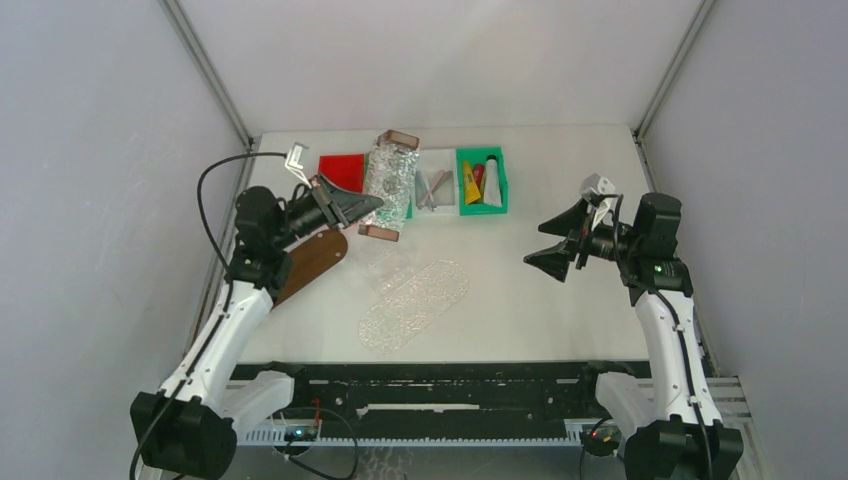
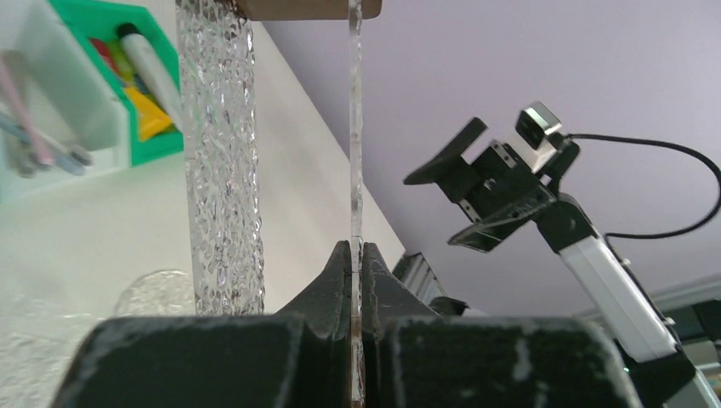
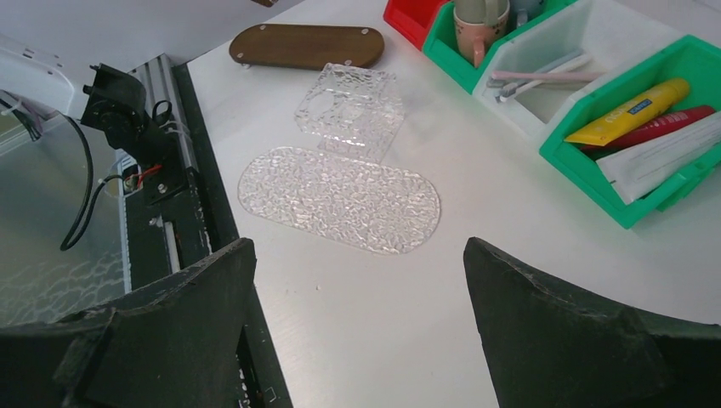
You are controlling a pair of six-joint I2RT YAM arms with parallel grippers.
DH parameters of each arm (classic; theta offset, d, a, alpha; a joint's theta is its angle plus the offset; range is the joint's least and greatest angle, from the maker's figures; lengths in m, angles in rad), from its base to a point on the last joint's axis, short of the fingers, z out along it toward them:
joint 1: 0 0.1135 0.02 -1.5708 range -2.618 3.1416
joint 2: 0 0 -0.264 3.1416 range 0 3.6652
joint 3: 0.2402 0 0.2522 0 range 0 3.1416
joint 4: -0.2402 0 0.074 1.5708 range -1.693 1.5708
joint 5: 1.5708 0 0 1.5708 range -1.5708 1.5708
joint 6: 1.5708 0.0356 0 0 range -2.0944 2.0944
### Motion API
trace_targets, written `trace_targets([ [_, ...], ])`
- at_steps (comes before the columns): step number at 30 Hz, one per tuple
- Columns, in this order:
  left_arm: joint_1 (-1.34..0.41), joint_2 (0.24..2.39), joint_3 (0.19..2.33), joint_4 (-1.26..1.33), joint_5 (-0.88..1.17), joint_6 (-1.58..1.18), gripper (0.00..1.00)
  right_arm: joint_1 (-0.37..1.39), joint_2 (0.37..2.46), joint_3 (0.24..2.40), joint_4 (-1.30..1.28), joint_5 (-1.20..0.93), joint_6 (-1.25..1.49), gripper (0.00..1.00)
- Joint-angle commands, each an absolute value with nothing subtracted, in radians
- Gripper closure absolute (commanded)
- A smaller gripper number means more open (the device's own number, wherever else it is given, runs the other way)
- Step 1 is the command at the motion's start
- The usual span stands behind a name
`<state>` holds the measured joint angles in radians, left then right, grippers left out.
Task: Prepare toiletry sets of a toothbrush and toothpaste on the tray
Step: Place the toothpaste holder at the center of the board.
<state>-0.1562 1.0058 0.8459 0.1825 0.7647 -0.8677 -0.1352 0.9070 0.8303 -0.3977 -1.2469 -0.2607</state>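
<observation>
My left gripper (image 1: 368, 204) is shut on the thin clear wall (image 2: 355, 127) of a clear textured tray (image 1: 390, 180) with brown wooden ends, held on edge above the table's back left. The jaws (image 2: 356, 251) pinch that wall edge-on. Pink and pale toothbrushes (image 3: 544, 75) lie in a white bin (image 1: 436, 180). Yellow (image 3: 629, 110), red (image 3: 672, 127) and white (image 3: 672, 155) toothpaste tubes lie in a green bin (image 1: 497, 180). My right gripper (image 1: 541, 243) hangs open over the table's right side, its fingers (image 3: 170, 314) wide apart with nothing between them.
A clear textured oval plate (image 3: 340, 200) lies at mid table with a clear square piece (image 3: 350, 110) behind it. A brown oval board (image 3: 306, 44) lies at the left, under my left arm. A red bin (image 1: 342, 172) and a cup (image 3: 480, 21) stand at the back.
</observation>
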Motion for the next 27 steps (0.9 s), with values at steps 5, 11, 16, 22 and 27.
trace_targets([
  [5,-0.388,0.939,0.785,0.463,0.563,-0.956,1.00,-0.137,0.897,0.831,-0.329,-1.333,-0.192,0.00],
  [11,-0.572,0.989,0.775,0.579,0.414,-0.955,1.00,-0.118,0.919,0.823,-0.216,-1.395,-0.030,0.00],
  [16,-0.690,1.087,0.786,0.698,0.319,-0.951,1.00,-0.084,0.920,0.790,-0.038,-1.411,0.162,0.00],
  [22,-0.788,1.226,0.834,0.794,0.274,-0.951,1.00,-0.054,0.920,0.763,0.121,-1.382,0.395,0.00],
  [27,-0.829,1.286,0.853,0.851,0.266,-0.954,1.00,-0.039,0.925,0.744,0.184,-1.326,0.498,0.03],
])
